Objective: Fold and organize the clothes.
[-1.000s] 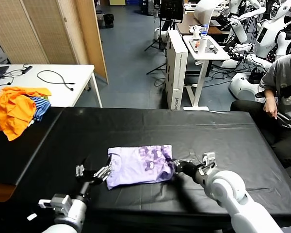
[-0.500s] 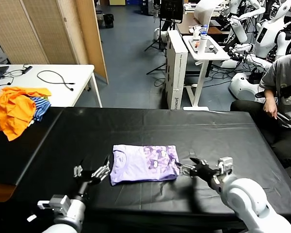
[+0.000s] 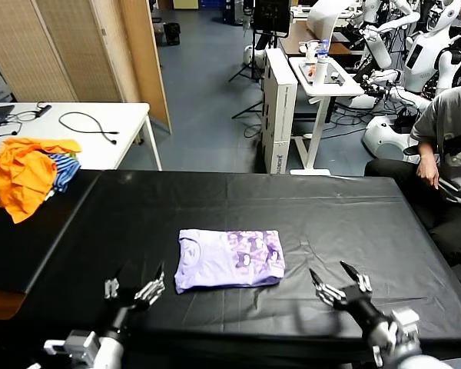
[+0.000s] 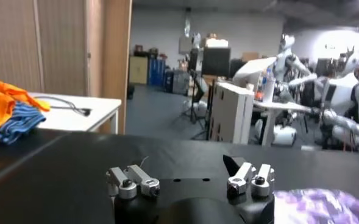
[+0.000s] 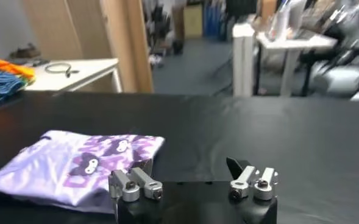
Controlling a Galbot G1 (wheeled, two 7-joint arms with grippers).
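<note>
Resting T-shirt point(image 3: 229, 259): folded flat, centre of black table point(image 3: 353, 207).
Right gripper point(image 3: 339, 282): jaws wide, empty, at shirt's 4 o'clock, apart.
Left gripper point(image 3: 132, 288): jaws wide, empty, at shirt's 8 o'clock.

The right pincer point(image 5: 193, 181) fills the near edge of the right wrist view, its two pairs of silver fingertips point(image 5: 133, 184) spread wide apart with nothing between them. It hangs just above the black counter point(image 5: 277, 137). Beside it lies the lavender T-shirt point(image 5: 75, 164), folded into a flat packet with its purple-and-white print facing up; the packet's nearest corner sits close to one finger pair but apart from it. Farther off stands a white table point(image 5: 75, 72) with a dark cable point(image 5: 58, 68) on it, and an orange and blue garment pile point(image 5: 2, 76) shows at the edge.
</note>
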